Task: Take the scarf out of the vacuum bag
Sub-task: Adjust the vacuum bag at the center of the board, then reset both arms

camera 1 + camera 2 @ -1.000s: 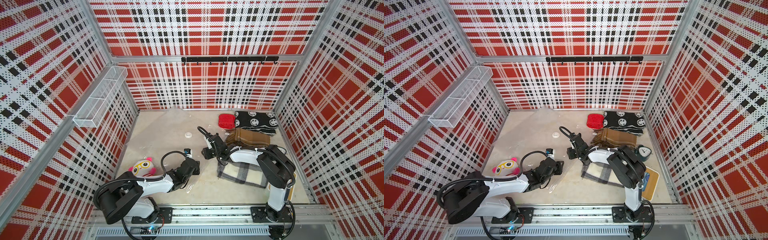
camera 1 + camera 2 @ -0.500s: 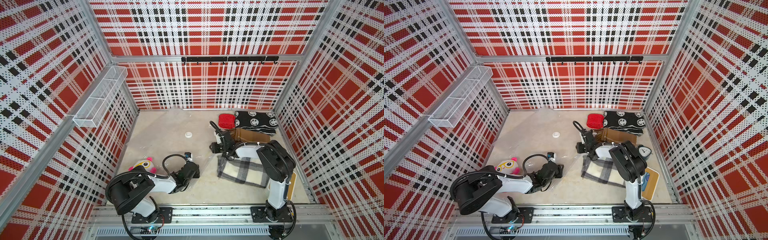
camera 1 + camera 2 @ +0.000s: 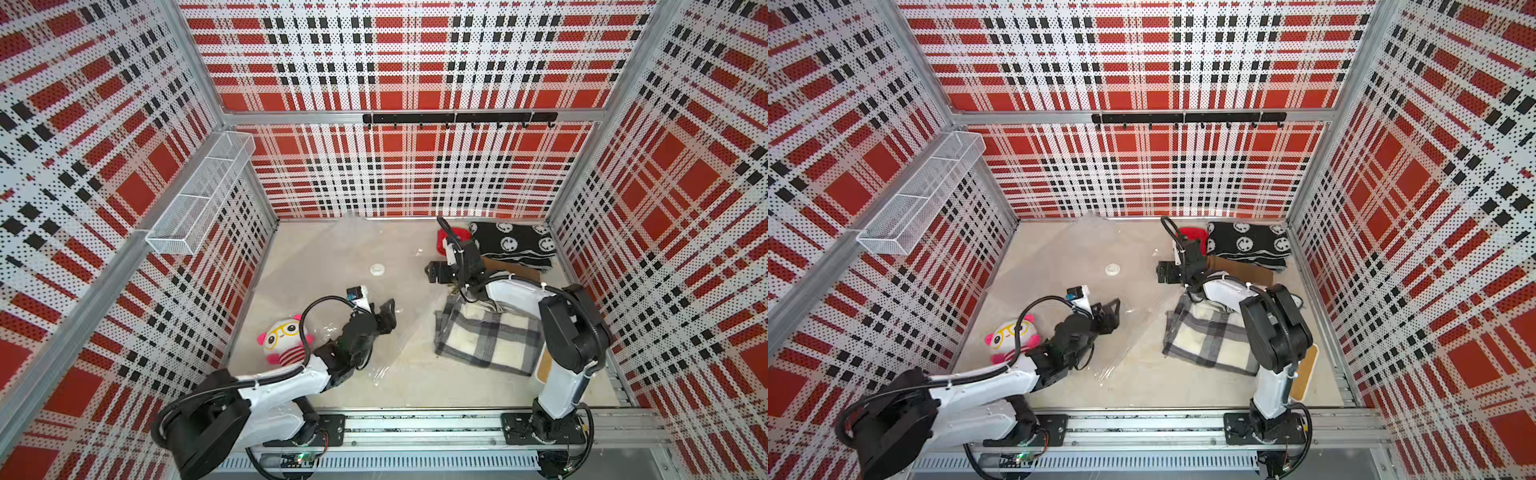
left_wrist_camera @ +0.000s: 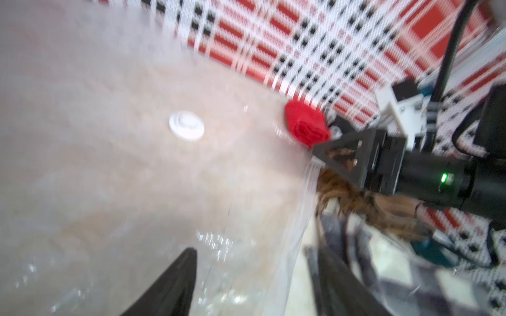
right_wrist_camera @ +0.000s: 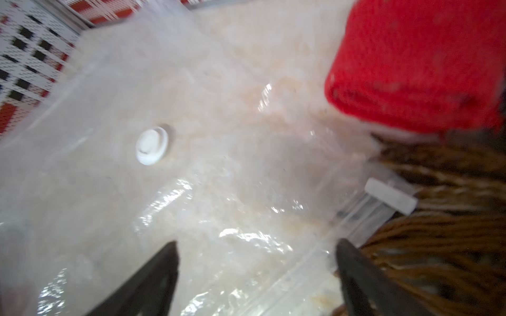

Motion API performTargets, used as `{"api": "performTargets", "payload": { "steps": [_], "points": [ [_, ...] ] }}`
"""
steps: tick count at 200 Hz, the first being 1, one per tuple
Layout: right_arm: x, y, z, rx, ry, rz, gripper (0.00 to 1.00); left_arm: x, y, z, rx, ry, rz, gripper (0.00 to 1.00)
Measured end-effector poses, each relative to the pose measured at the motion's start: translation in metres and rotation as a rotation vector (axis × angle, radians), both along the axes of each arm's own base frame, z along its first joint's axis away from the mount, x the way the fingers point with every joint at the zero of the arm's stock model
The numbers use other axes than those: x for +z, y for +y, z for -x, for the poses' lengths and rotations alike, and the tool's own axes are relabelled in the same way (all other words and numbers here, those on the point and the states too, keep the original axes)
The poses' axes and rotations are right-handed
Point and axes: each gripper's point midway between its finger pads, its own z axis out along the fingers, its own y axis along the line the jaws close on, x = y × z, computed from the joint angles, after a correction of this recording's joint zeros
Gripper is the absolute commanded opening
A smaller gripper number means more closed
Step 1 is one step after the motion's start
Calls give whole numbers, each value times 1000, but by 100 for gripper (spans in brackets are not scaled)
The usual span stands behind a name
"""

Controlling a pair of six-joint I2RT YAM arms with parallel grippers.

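Observation:
The vacuum bag [image 3: 328, 266] [image 3: 1063, 270] lies flat and crinkled over the middle of the table, its white valve cap [image 3: 377, 269] [image 5: 151, 146] facing up. A grey-and-white plaid scarf [image 3: 486, 340] [image 3: 1204, 340] rests on the table just past the bag's right edge, seemingly outside the plastic. My left gripper [image 3: 380, 313] [image 4: 253, 254] hovers open over the bag's near part, nothing between its fingers. My right gripper [image 3: 432, 274] [image 5: 256, 246] is open above the bag's zipper edge, by the white slider [image 5: 388, 197].
A brown fringed scarf [image 3: 507, 266] [image 5: 438, 232], a black smiley-face scarf [image 3: 511, 243] and a red knit piece [image 5: 416, 63] crowd the back right. A plush toy [image 3: 282, 336] sits by my left arm. A wire basket [image 3: 199, 199] hangs on the left wall.
Both grippers have opened wide in the last half second. The right one shifted right and then toward the back; the left one moved slightly toward the back over the bag.

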Motion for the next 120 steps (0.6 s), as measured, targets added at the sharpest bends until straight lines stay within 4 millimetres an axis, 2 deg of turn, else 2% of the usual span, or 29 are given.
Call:
{"api": "performTargets", "payload": {
  "steps": [18, 28, 40, 53, 70, 89, 104, 120],
  "points": [
    [56, -8, -3, -35, -126, -37, 100, 55, 35, -14, 110, -128, 47, 100],
    [84, -15, -3, -44, -195, -57, 100, 80, 63, -22, 194, -193, 49, 98],
    [110, -29, -7, -66, -271, -74, 100, 98, 99, -28, 297, -250, 27, 98],
    [126, -61, -10, -126, -346, -83, 100, 104, 134, -33, 402, -284, -28, 98],
    [122, -124, -10, -261, -395, -47, 100, 89, 180, -37, 539, -276, -125, 98],
    [96, -189, -2, -416, -373, 47, 100, 44, 225, -35, 656, -186, -234, 98],
    [76, -214, 12, -470, -367, 127, 100, 9, 252, -28, 714, -107, -296, 98],
    [53, -222, 34, -474, -399, 203, 100, -13, 256, -26, 704, -63, -343, 98]
  ]
}}
